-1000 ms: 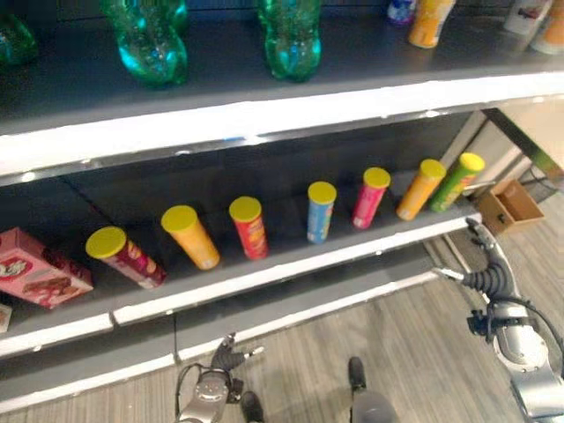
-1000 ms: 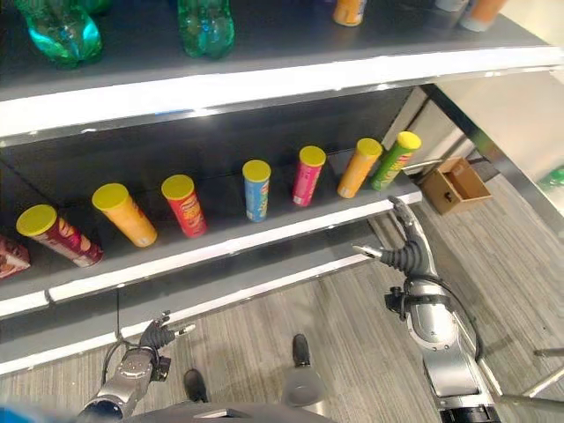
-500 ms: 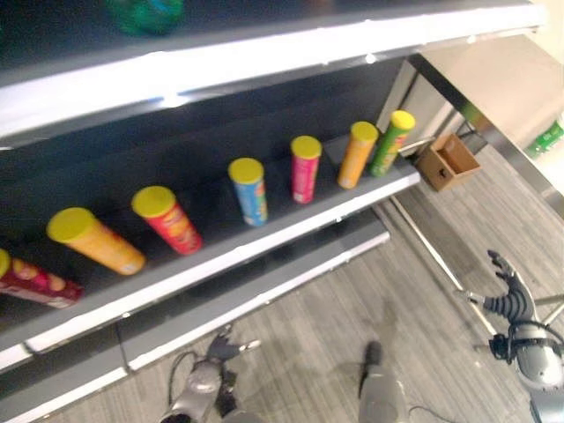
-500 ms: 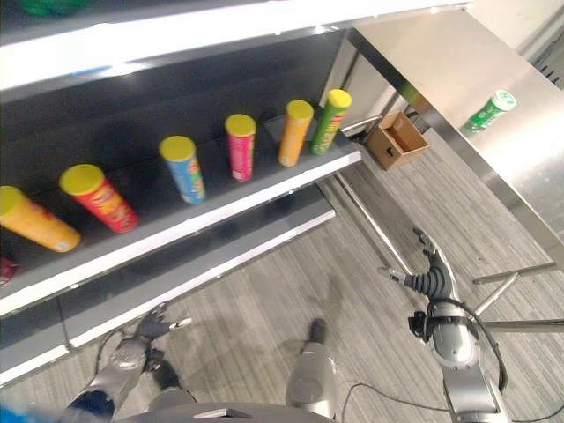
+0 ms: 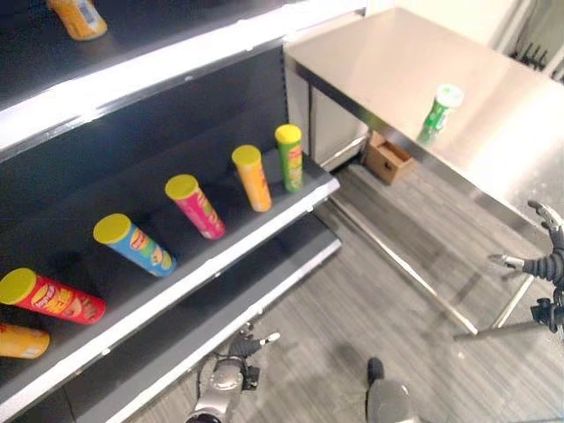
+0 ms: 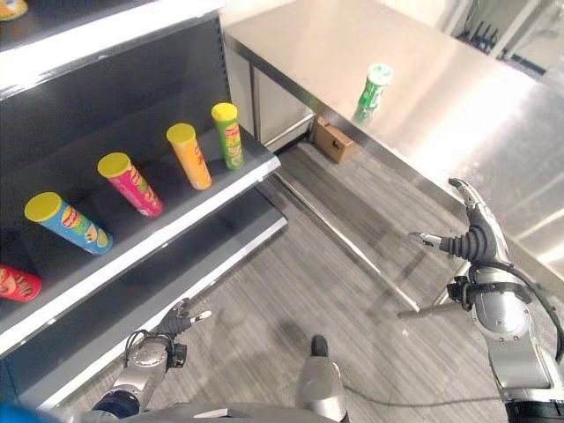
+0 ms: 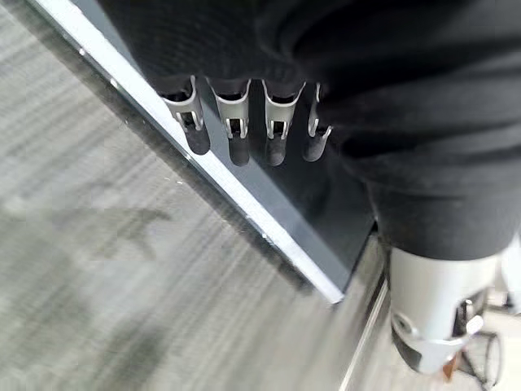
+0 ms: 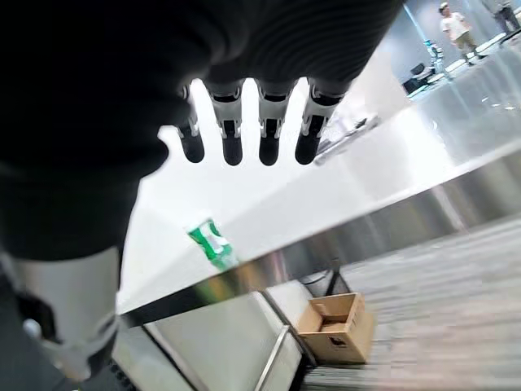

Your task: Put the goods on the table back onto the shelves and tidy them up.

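**On the steel table: one green can left to fetch**

On the steel table, well away from both hands, a single green can stands upright near the table's front edge. It is seen again in the right wrist view, past the fingers. On the middle shelf a row of lidded cans is laid out: a green one at the table end, then orange, pink, blue and red. A cardboard box sits on the floor under the table.

The right hand is held in mid-air beside the table's near edge, fingers straight and spread, nothing in it. The left hand hangs low by the bottom of the shelf unit, fingers relaxed and empty.

Step judged to be in hand: the approach to the table for the pick-up. Nothing is grasped yet.

Notes for doing it well:
- The right hand, being nearer, is best used.
- The can should be taken round its middle from the side, thumb opposite the fingers; a tall narrow can is easily toppled by a glancing touch and may roll on smooth steel.
- The body should be brought closer first, since the can looks out of easy reach.
- It should be kept upright on the carry to the shelf.
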Controlling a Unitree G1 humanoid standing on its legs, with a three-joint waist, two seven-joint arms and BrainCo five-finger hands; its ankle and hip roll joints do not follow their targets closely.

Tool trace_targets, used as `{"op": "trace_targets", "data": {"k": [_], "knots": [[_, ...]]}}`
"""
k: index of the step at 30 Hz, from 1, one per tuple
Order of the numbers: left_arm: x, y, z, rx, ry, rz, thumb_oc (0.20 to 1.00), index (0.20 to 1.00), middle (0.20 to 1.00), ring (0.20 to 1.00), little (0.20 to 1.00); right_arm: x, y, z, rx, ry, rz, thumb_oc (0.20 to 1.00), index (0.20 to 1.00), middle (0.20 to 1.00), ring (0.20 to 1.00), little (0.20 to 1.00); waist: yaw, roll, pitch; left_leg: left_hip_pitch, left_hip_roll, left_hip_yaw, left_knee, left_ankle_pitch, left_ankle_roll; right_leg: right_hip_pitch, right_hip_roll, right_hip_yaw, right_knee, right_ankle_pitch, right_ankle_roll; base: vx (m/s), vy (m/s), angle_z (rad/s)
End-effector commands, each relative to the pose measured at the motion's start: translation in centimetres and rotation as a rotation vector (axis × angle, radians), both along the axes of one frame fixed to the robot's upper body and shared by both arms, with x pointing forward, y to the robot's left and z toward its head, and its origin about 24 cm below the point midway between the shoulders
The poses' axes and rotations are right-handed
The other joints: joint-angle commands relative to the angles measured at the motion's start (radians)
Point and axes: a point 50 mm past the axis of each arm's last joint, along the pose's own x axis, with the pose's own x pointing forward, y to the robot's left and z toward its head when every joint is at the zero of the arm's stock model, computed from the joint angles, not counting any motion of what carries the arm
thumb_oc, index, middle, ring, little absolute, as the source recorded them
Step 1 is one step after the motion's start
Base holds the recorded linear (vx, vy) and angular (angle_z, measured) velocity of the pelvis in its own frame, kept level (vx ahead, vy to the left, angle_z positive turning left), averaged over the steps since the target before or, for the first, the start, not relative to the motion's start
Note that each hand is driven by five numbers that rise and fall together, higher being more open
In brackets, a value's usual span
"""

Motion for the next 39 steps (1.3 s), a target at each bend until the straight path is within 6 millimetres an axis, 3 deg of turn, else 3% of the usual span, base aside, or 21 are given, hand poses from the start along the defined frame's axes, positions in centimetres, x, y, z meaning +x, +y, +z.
{"op": "trace_targets", "data": {"k": [1, 2, 3, 4, 5, 6, 8, 11, 17, 18, 21, 22, 23, 26, 28, 31, 32, 36, 39], "knots": [[0.8, 4.2, 1.7, 0.068, -0.059, 0.042, 1.0, 1.0, 1.0, 1.0, 1.0, 0.3, 1.2, 2.0, 0.097, -0.196, 0.036, 1.0, 1.0, 1.0, 1.0, 1.0, 0.035, -0.136, 0.034, -0.036, -0.198, -0.109, 0.116, -0.382, -0.156, 0.104, 0.003, 0.052, -0.079, -0.111, -0.047, 0.07, -0.457, -0.18], [0.7, 4.1, 1.6, 0.046, -0.057, 0.054, 1.0, 1.0, 1.0, 1.0, 1.0, 0.7, 1.3, 1.8, 0.11, -0.189, 0.038, 1.0, 1.0, 1.0, 1.0, 1.0, 0.046, -0.154, 0.036, -0.078, -0.314, -0.177, 0.179, -0.509, -0.128, 0.126, 0.005, 0.057, -0.115, -0.096, -0.052, 0.06, -0.231, -0.16], [0.7, 4.1, 1.6, 0.046, -0.058, 0.054, 1.0, 1.0, 1.0, 1.0, 1.0, 0.7, 1.3, 1.8, 0.11, -0.19, 0.039, 1.0, 1.0, 1.0, 1.0, 1.0, 0.043, -0.156, 0.033, -0.084, -0.318, -0.178, 0.179, -0.506, -0.125, 0.122, 0.002, 0.055, -0.117, -0.092, -0.05, 0.09, -0.134, -0.29], [0.6, 3.9, 1.5, 0.035, -0.058, 0.058, 1.0, 1.0, 1.0, 1.0, 1.0, 0.9, 1.2, 1.7, 0.125, -0.191, 0.031, 1.0, 1.0, 1.0, 1.0, 1.0, 0.047, -0.158, 0.034, -0.095, -0.368, -0.17, 0.179, -0.554, -0.112, 0.127, 0.002, 0.057, -0.131, -0.088, -0.05, 0.1, 0.013, -0.14], [0.4, 3.7, 1.3, 0.033, -0.048, 0.044, 1.0, 1.0, 1.0, 1.0, 1.0, 1.1, 1.1, 1.5, 0.155, -0.195, 0.017, 1.0, 1.0, 1.0, 1.0, 1.0, 0.061, -0.153, 0.038, -0.15, -0.445, -0.171, 0.179, -0.586, -0.105, 0.133, -0.001, 0.064, -0.144, -0.084, -0.047, 0.1, 0.016, -0.06], [0.4, 3.7, 1.4, 0.034, -0.048, 0.044, 1.0, 1.0, 1.0, 1.0, 1.0, 1.1, 1.1, 1.5, 0.156, -0.196, 0.017, 1.0, 1.0, 1.0, 1.0, 1.0, 0.06, -0.155, 0.032, -0.158, -0.45, -0.17, 0.179, -0.582, -0.101, 0.126, -0.006, 0.063, -0.145, -0.081, -0.045, 0.12, 0.09, -0.1], [-0.2, 3.7, 0.9, 0.057, -0.008, 0.015, 1.0, 1.0, 1.0, 1.0, 1.0, 1.4, 1.0, 0.6, 0.173, -0.177, -0.015, 1.0, 1.0, 1.0, 1.0, 1.0, 0.081, -0.12, 0.033, -0.167, -0.526, -0.182, 0.04, -0.548, -0.104, 0.124, 0.013, 0.084, -0.131, -0.088, -0.027, 0.17, 0.209, 0.01], [-0.2, 3.5, 0.7, 0.052, -0.007, 0.025, 1.0, 1.0, 1.0, 1.0, 1.0, 1.2, 1.3, -0.1, 0.19, -0.16, -0.021, 1.0, 1.0, 1.0, 1.0, 1.0, 0.072, -0.109, 0.022, -0.117, -0.559, -0.21, -0.033, -0.549, -0.087, 0.126, -0.001, 0.095, -0.12, -0.086, -0.006, 0.17, 0.178, -0.42], [1.3, 3.8, 1.3, 0.101, -0.029, 0.026, 1.0, 1.0, 1.0, 1.0, 1.0, 1.8, 2.3, -1.1, 0.213, -0.133, -0.007, 1.0, 1.0, 1.0, 1.0, 1.0, 0.054, -0.11, 0.007, -0.05, -0.585, -0.122, -0.089, -0.559, -0.057, 0.088, -0.064, 0.133, -0.057, -0.076, 0.036, 0.13, 0.237, -0.4], [1.7, 4.7, 1.6, 0.136, -0.035, 0.036, 1.0, 1.0, 1.0, 1.0, 1.0, 2.0, 2.5, -1.3, 0.216, -0.127, -0.002, 1.0, 1.0, 1.0, 1.0, 1.0, 0.055, -0.113, 0.009, -0.037, -0.589, -0.11, -0.086, -0.569, -0.045, 0.073, -0.072, 0.141, -0.016, -0.081, 0.044, 0.06, 0.121, -0.99], [1.1, 6.3, 2.0, 0.143, -0.047, 0.09, 1.0, 1.0, 1.0, 1.0, 1.0, 1.8, 2.6, -1.5, 0.197, -0.117, -0.006, 1.0, 1.0, 1.0, 1.0, 1.0, 0.067, -0.114, 0.026, 0.0, -0.603, -0.103, -0.092, -0.585, -0.018, 0.029, -0.087, 0.151, 0.104, -0.07, 0.055, 0.09, 0.145, -0.69], [-0.3, 7.2, 1.3, 0.156, 0.008, 0.105, 1.0, 1.0, 1.0, 1.0, 1.0, 1.8, 2.4, -1.5, 0.218, -0.126, -0.017, 1.0, 1.0, 1.0, 1.0, 1.0, 0.073, -0.109, 0.035, 0.012, -0.609, -0.104, -0.094, -0.591, -0.008, 0.017, -0.094, 0.145, 0.148, -0.058, 0.054, 0.06, 0.115, -0.24], [-0.3, 7.2, 1.3, 0.179, 0.012, 0.094, 1.0, 1.0, 1.0, 1.0, 1.0, 1.7, 2.3, -1.5, 0.216, -0.125, -0.02, 1.0, 1.0, 1.0, 1.0, 1.0, 0.062, -0.105, 0.049, 0.038, -0.616, -0.102, -0.099, -0.604, 0.008, -0.013, -0.103, 0.136, 0.234, -0.013, 0.05, 0.06, 0.114, -0.09], [-0.7, 7.0, 1.2, 0.166, 0.017, 0.086, 1.0, 1.0, 1.0, 1.0, 1.0, 1.7, 2.4, -1.9, 0.215, -0.107, -0.027, 1.0, 1.0, 1.0, 1.0, 1.0, 0.058, -0.097, 0.069, 0.08, -0.617, -0.087, -0.111, -0.621, 0.021, -0.065, -0.11, 0.121, 0.317, 0.014, 0.053, 0.08, 0.102, -0.03], [-1.1, 7.0, 1.1, 0.157, 0.023, 0.091, 1.0, 1.0, 1.0, 1.0, 1.0, 1.6, 2.3, -2.0, 0.21, -0.105, -0.035, 1.0, 1.0, 1.0, 1.0, 1.0, 0.057, -0.097, 0.069, 0.094, -0.617, -0.081, -0.115, -0.629, 0.02, -0.082, -0.115, 0.111, 0.304, 0.015, 0.05, 0.13, 0.018, -0.29], [-1.6, 6.8, 0.7, 0.146, 0.041, 0.093, 1.0, 1.0, 1.0, 1.0, 1.0, 1.8, 2.1, -1.4, 0.204, -0.131, -0.043, 1.0, 1.0, 1.0, 1.0, 1.0, 0.054, -0.097, 0.07, 0.109, -0.614, -0.086, -0.117, -0.645, 0.01, -0.085, -0.11, 0.109, 0.169, 0.005, 0.049, 0.15, -0.075, -0.24], [-1.8, 6.7, 0.5, 0.144, 0.051, 0.092, 1.0, 1.0, 1.0, 1.0, 1.0, 2.0, 2.1, -0.7, 0.191, -0.165, -0.043, 1.0, 1.0, 1.0, 1.0, 1.0, 0.051, -0.102, 0.069, 0.126, -0.615, -0.094, -0.124, -0.664, -0.002, -0.118, -0.125, 0.117, 0.051, 0.041, 0.061, 0.14, -0.094, -0.05], [-1.6, 6.8, 0.6, 0.142, 0.046, 0.111, 1.0, 1.0, 1.0, 1.0, 1.0, 1.8, 1.7, 0.4, 0.157, -0.219, -0.069, 1.0, 1.0, 1.0, 1.0, 1.0, 0.035, -0.101, 0.088, 0.156, -0.595, -0.122, -0.112, -0.697, -0.021, -0.184, -0.148, 0.131, -0.076, 0.105, 0.084, 0.21, -0.141, -0.1], [-1.6, 7.0, 0.6, 0.146, 0.043, 0.123, 1.0, 1.0, 1.0, 1.0, 1.0, 0.8, 0.8, 1.0, 0.116, -0.245, -0.118, 1.0, 1.0, 1.0, 1.0, 1.0, 0.009, -0.106, 0.09, 0.19, -0.589, -0.152, -0.11, -0.725, -0.041, -0.17, -0.134, 0.178, -0.135, 0.122, 0.097, 0.24, -0.143, 0.28]]}}
